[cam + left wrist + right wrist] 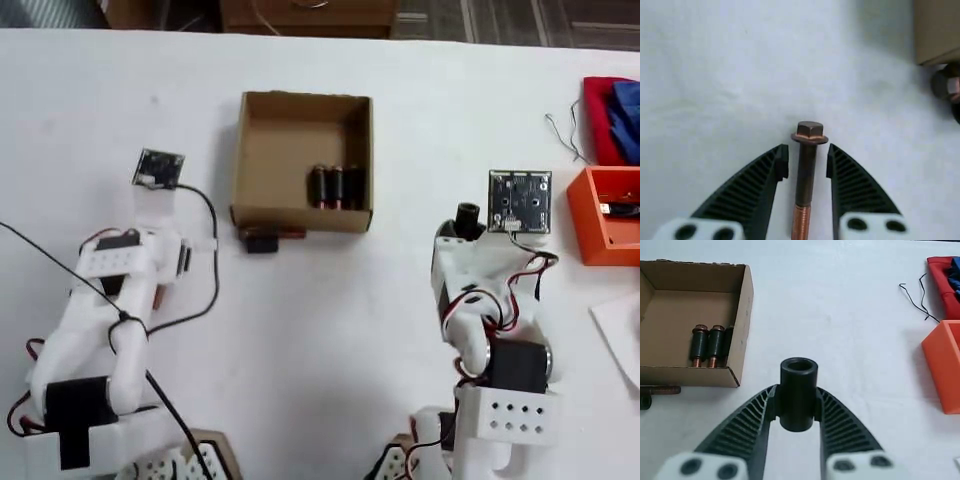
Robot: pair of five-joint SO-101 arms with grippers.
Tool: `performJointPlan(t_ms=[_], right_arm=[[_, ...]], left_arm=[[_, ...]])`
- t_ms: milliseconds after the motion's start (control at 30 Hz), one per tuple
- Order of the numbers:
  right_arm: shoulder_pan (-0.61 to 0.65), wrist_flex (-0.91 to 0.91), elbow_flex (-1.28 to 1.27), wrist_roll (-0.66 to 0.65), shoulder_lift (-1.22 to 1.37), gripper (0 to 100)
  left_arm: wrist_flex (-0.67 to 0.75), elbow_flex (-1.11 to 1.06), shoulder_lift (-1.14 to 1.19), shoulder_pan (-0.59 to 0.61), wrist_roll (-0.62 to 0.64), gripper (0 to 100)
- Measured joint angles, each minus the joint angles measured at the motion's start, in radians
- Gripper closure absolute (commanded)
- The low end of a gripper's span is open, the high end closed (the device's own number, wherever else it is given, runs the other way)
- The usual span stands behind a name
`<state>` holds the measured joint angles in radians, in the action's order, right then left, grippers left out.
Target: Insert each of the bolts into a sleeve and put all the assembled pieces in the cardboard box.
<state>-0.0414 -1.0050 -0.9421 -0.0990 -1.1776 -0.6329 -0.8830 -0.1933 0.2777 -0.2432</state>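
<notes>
The left claw (807, 160) is open around a long copper-coloured metal bolt (805, 190). The bolt has a six-sided head, and the head pokes out past the claw tips. Under it is the white table (715, 75).

The right claw (797, 400) squeezes a short black round sleeve (798, 390) from both sides. The sleeve stands up straight, and its hole faces up. From high up you can see this sleeve (468, 213) at the front of the right arm, off to the right of the box.

The brown cardboard box (300, 105) sits at the middle of the table, between the two arms and a bit farther back. Three finished pieces (335, 186) lie side by side in its near right corner. Two of them show a copper bolt going through a black sleeve (710, 346). The box wall hides part of the third one.

Just outside the box, by its front wall, lie a loose copper bolt (660, 389) and a loose black sleeve (644, 402).

An orange plastic box (600, 215) sits at the right edge of the table. A red cloth thing (600, 110) is behind it.
</notes>
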Motion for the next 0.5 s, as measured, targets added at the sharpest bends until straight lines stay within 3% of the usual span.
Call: performJointPlan(t_ms=[500], right_arm=[[0.000, 0.000, 0.000, 0.000, 0.000, 97.6]], left_arm=[[-0.101, 0.054, 0.005, 0.000, -0.002, 85]])
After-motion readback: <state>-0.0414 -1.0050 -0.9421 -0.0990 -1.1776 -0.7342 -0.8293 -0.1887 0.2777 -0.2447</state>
